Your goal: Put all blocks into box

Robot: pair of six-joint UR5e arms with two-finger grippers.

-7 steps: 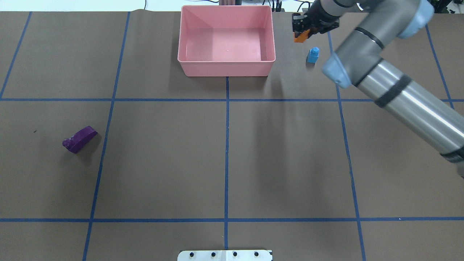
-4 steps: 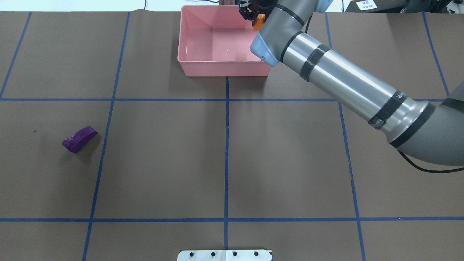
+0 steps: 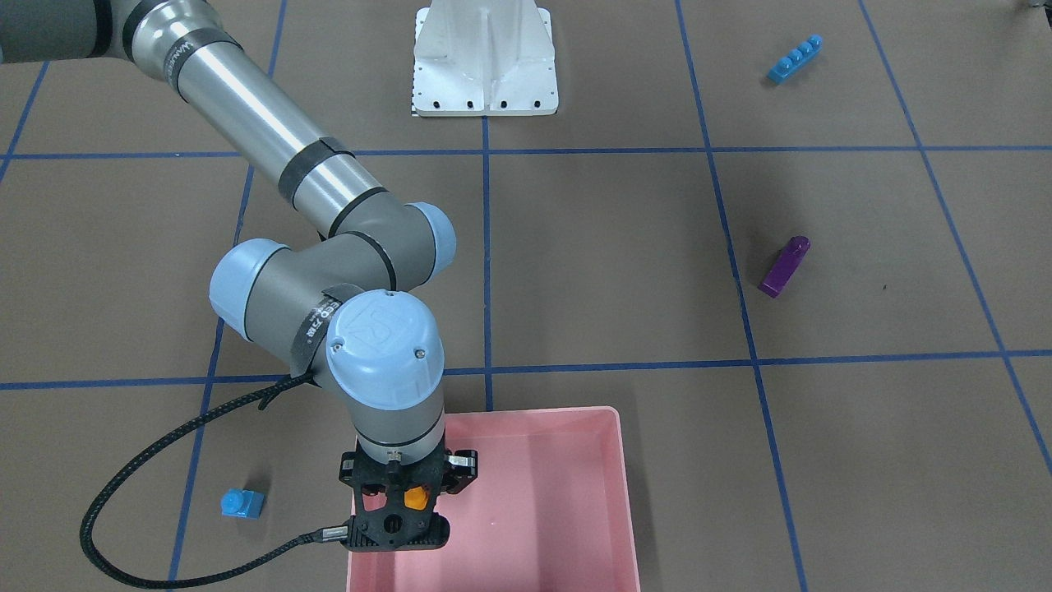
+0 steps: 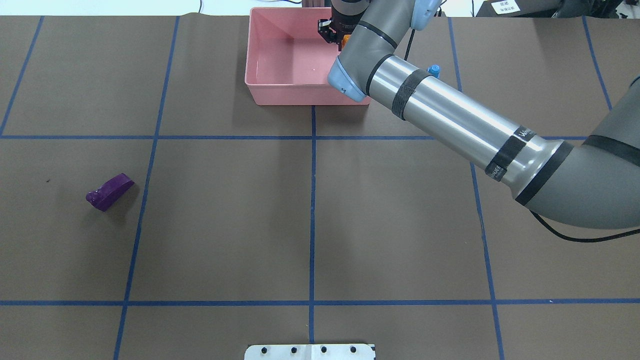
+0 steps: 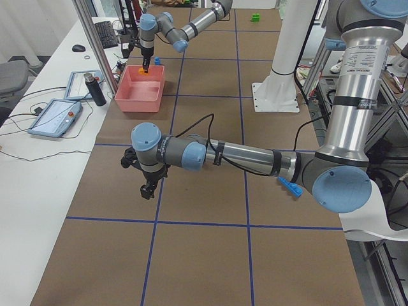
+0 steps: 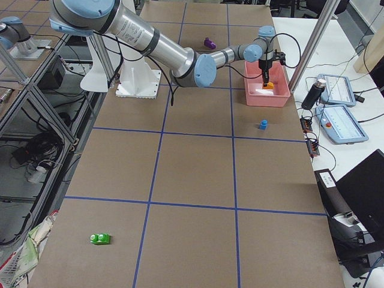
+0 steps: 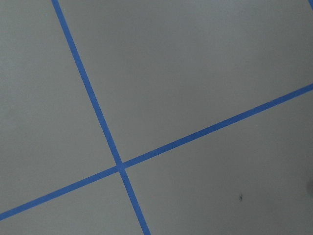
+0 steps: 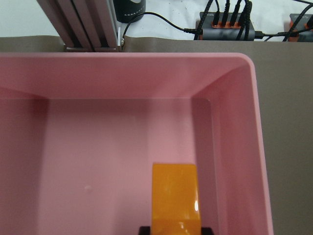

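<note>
Holding orange block (image 8: 175, 198) in right gripper (image 3: 411, 495), fingers drawn in narrow to the block's width and pinching it from both sides. Only a dark edge of the fingers in the right wrist view, at the block's lower end. Hanging the block over the inside of the box (image 4: 260, 92), right of its middle and about midway between the near and far walls, close to the right wall but apart from it. The block hangs clear of the box floor.

Cannot tell how far open the left gripper (image 5: 148, 189) is: seen only small in the left side view, hovering over bare brown table (image 4: 225, 225), nothing visibly in it.

Still out on the table:
- small blue cube (image 3: 242, 503), just right of the box
- purple block (image 4: 110, 192), left, mid-depth, well apart from the box
- long blue block (image 3: 795, 58), near left
- green block (image 6: 100, 239), far off at the right end
</note>
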